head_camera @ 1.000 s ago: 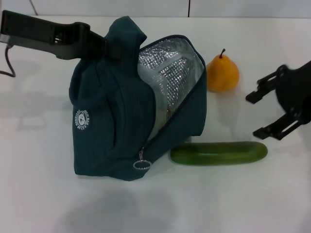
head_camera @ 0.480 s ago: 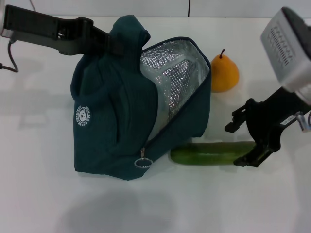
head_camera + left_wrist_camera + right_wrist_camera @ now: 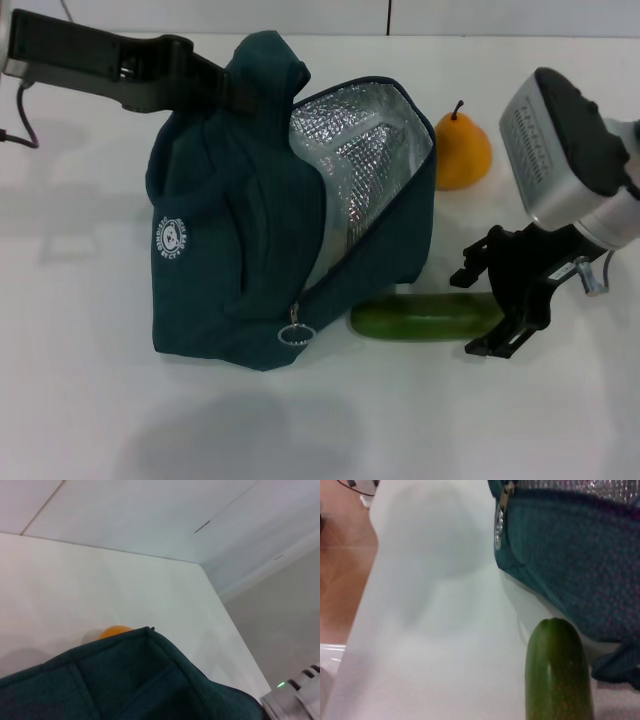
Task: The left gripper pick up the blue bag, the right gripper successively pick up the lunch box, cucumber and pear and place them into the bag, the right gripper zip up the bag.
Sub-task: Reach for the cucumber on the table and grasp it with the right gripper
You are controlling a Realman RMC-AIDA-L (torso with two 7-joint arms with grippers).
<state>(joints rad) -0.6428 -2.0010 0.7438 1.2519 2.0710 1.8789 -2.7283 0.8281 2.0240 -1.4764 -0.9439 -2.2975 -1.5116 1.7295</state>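
The blue bag (image 3: 250, 220) stands on the white desk (image 3: 90, 400), mouth gaping, its top grasped by the left gripper (image 3: 225, 92). The right gripper (image 3: 490, 300), fingers released, straddles the end of the cucumber (image 3: 425, 320) lying just beside the bag. The pear (image 3: 460, 150) sits behind, apart.

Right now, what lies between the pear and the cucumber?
White table and a finger of the right gripper between the pear and cucumber, head view.

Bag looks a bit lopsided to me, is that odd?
Somewhat: the bag leans because the left gripper holds its top up, flap open showing foil. Nothing looks spilled or damaged; cucumber and pear lie on the table.
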